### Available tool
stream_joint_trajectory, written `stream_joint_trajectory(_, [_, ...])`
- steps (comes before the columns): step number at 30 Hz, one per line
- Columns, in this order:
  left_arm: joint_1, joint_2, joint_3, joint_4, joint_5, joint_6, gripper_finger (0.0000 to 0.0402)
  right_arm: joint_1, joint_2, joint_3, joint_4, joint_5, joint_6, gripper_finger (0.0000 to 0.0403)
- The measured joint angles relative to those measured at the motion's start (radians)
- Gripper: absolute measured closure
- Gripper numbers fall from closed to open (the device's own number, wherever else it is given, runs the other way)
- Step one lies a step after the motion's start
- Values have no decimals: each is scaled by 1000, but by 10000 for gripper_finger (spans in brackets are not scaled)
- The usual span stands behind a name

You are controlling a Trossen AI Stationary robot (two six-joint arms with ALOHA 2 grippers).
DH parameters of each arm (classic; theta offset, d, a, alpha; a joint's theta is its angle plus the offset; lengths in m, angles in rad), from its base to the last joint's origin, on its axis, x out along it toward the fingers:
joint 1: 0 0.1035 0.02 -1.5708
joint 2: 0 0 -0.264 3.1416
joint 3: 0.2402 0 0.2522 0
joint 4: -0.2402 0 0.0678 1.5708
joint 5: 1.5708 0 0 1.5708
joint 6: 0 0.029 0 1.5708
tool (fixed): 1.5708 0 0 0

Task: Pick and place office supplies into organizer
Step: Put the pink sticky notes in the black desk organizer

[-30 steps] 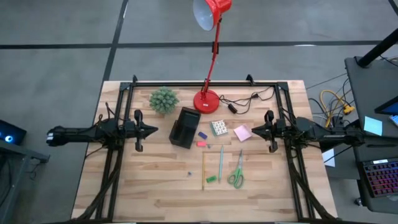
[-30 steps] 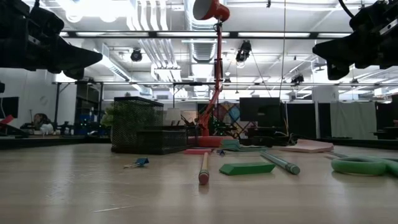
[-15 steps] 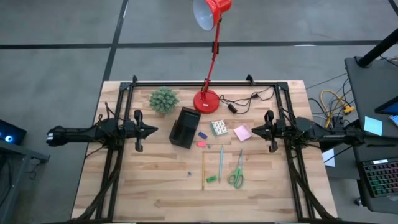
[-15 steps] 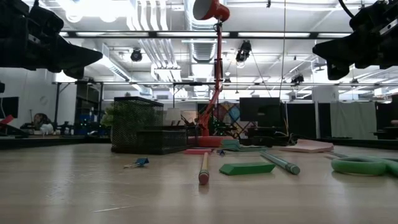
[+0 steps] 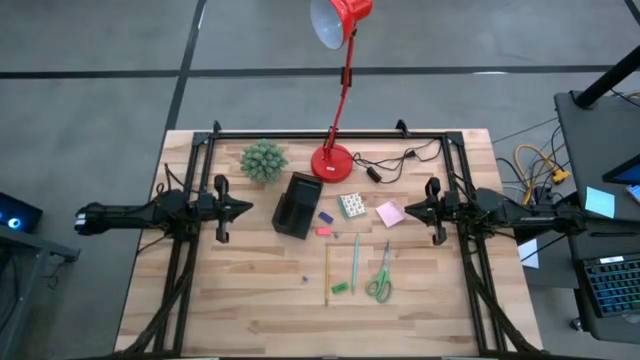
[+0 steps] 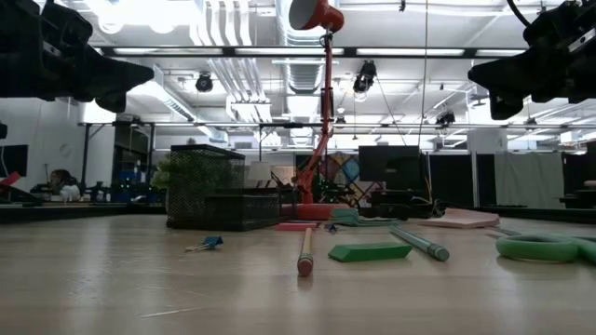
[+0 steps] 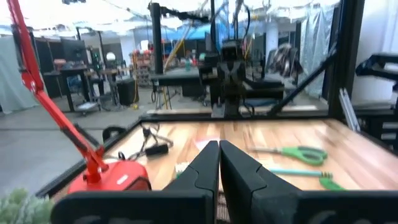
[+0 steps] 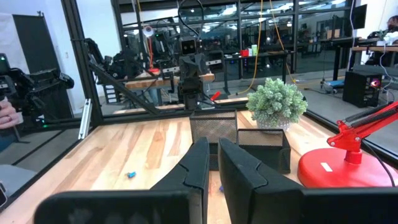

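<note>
The black mesh organizer (image 5: 298, 205) stands on the table between my two grippers, and the right wrist view shows the organizer (image 8: 239, 142) from its side. Right of it lie a white dotted pad (image 5: 351, 205), a pink sticky-note pad (image 5: 390, 213), a purple piece (image 5: 324, 216) and a pink piece (image 5: 323, 230). Nearer lie the yellow pencil (image 5: 327, 272), green pen (image 5: 354, 262), a green piece (image 5: 340, 288) and green-handled scissors (image 5: 380, 275). My left gripper (image 5: 245, 209) hovers shut left of the organizer. My right gripper (image 5: 405, 211) hovers shut beside the pink pad.
A red desk lamp stands on its base (image 5: 332, 162) behind the organizer, its cable (image 5: 385, 165) running to the right. A green spiky plant (image 5: 263, 160) sits at the far left. A small blue clip (image 5: 302, 279) lies near the pencil. Bare wood spreads along the near edge.
My left gripper has risen slightly, as the low view shows. Everything on the table lies as before.
</note>
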Motion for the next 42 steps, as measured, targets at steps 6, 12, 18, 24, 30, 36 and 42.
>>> stream_joint_trajectory(6, [0,0,0,72,-2,76,402,0,0,0,6,0,0,374])
stream_joint_trajectory(12, [0,0,0,102,-3,79,402,0,0,0,2,8,10,374])
stream_joint_trajectory(18, [0,2,0,102,-40,79,402,0,0,0,0,91,118,372])
stream_joint_trajectory(24, [0,2,0,102,-99,79,402,0,32,0,-2,123,238,324])
stream_joint_trajectory(30, [0,3,0,104,-105,78,402,0,88,0,-1,252,436,248])
stream_joint_trajectory(36, [0,3,0,105,-106,78,402,-4,142,19,-6,268,603,205])
stream_joint_trajectory(42, [0,5,0,108,-106,78,402,-5,231,128,-90,261,574,186])
